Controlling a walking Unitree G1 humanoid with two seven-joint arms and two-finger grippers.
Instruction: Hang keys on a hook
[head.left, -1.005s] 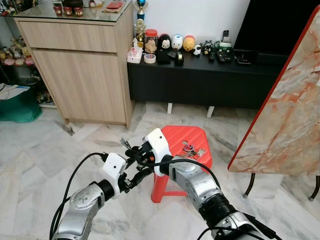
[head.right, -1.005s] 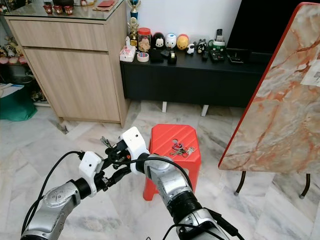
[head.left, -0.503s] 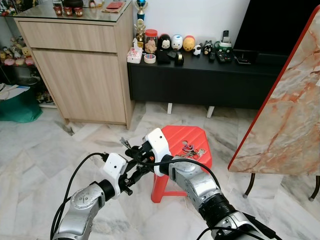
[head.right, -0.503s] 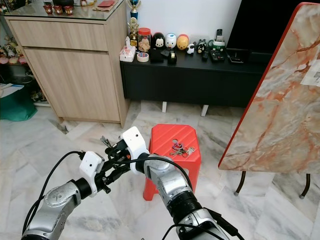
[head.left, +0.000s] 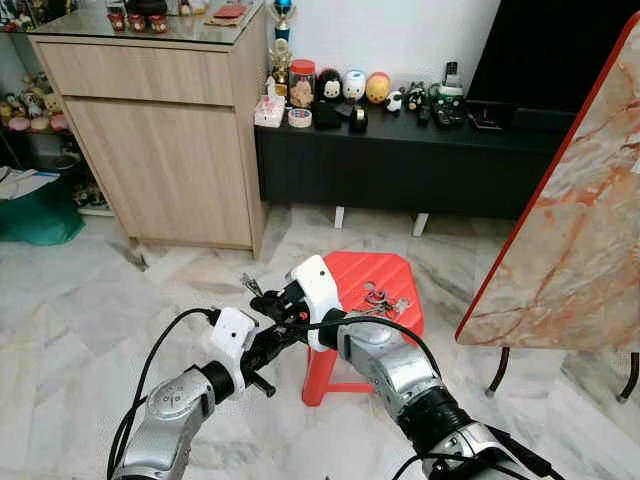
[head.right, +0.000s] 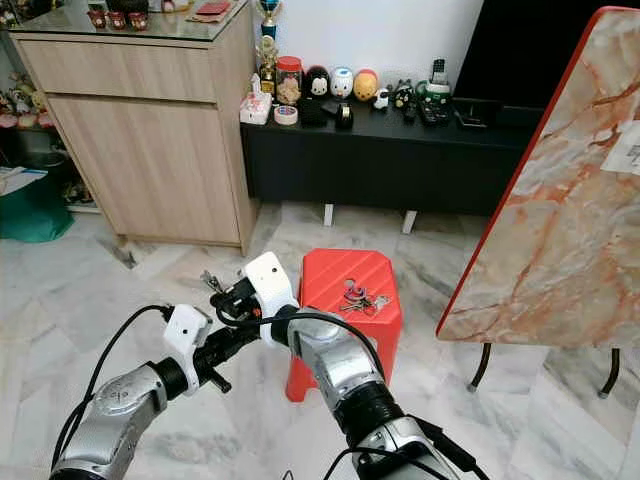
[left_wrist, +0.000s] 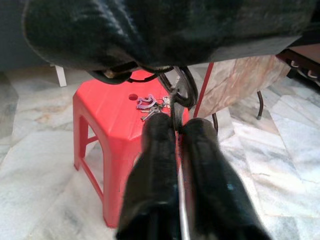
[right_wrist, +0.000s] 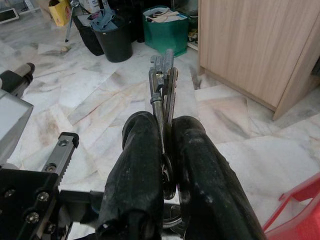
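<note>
Between the right gripper's (right_wrist: 165, 150) closed fingers, silver keys (right_wrist: 162, 82) project lengthwise beyond the tips. The left gripper (left_wrist: 177, 135), shut, pinches a thin metal piece.

— What is the stool (head.left: 385, 275) made of?
— Glossy red plastic, on polished grey-veined marble floor (head.left: 80, 300).
— And the keys (right_wrist: 162, 80)?
— Dull silver metal, pinched between matt black rubbery fingers (right_wrist: 137, 165). The cabinet (head.left: 160, 130) is pale matt wood grain.

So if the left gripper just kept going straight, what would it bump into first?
Probably the right arm just ahead of the left gripper; past it sits the red stool with keys. Depth is hard to judge.
</note>
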